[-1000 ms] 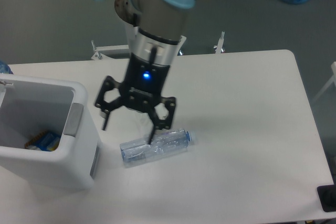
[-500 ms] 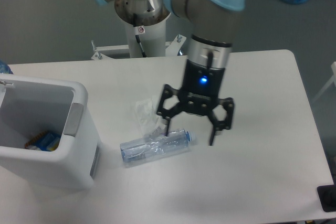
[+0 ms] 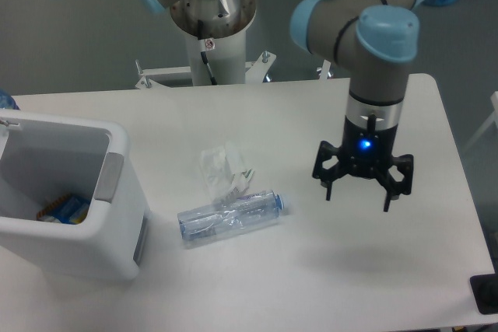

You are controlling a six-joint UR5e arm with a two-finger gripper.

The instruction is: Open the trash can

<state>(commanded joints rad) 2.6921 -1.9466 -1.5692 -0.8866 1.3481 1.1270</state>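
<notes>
trash can [image 3: 66, 207] sits at the left edge of the tabletop [image 3: 327, 106], its top open to the camera: inside walls visible, a blue-and-yellow packet [image 3: 64, 209] lying at the bottom. grey push tab [image 3: 110, 177] shows on the right rim. the lid itself cannot be made out from this angle.

tool [image 3: 358, 197] hovers over the right half of the tabletop, fingers spread wide, holding nothing, well apart from the can. blue light on at the wrist.

between tool and can: crushed clear bottle [image 3: 231, 216] lying on its side, crumpled clear wrapper [image 3: 223, 169] just behind it.

judgement: the can reads as open already, so little of the task seems left. if a press on the tab is needed at all, approach from above the can's right rim, pass over the bottle and wrapper rather than through them, narrow the fingers first so one tip lands square on the tab, and press straight down; a sideways shove would likely slide the light can.
</notes>
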